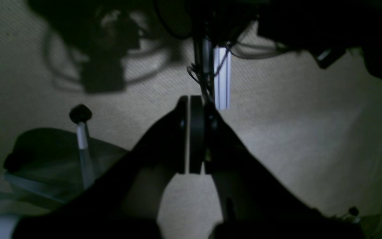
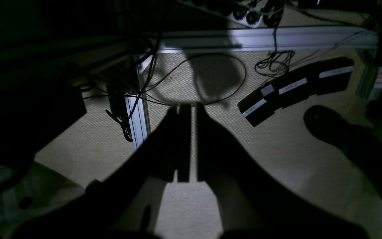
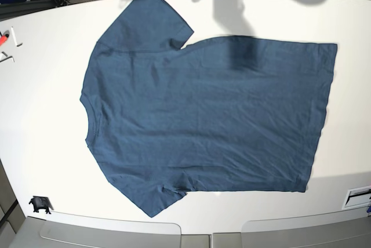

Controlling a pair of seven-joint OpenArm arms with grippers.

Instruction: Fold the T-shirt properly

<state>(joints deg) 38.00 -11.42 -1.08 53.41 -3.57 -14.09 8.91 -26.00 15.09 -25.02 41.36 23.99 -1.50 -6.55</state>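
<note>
The dark teal-blue T-shirt (image 3: pixel 203 115) lies spread flat on the white table (image 3: pixel 46 143) in the base view. Its collar points left, its hem right, and one sleeve (image 3: pixel 152 19) reaches the far edge while the other (image 3: pixel 155 197) lies near the front. Neither gripper shows in the base view. In the left wrist view, my left gripper (image 1: pixel 188 109) hangs over beige floor with its pads pressed together and nothing between them. My right gripper (image 2: pixel 193 111) is likewise over the floor, with only a thin slit between its fingers and nothing held.
A red marker (image 3: pixel 3 37) lies at the table's left edge, and a small black clip (image 3: pixel 39 204) sits at the front left. Below the right gripper are an aluminium frame (image 2: pixel 260 38), loose cables, black foot pedals (image 2: pixel 293 88) and a dark shoe (image 2: pixel 327 126).
</note>
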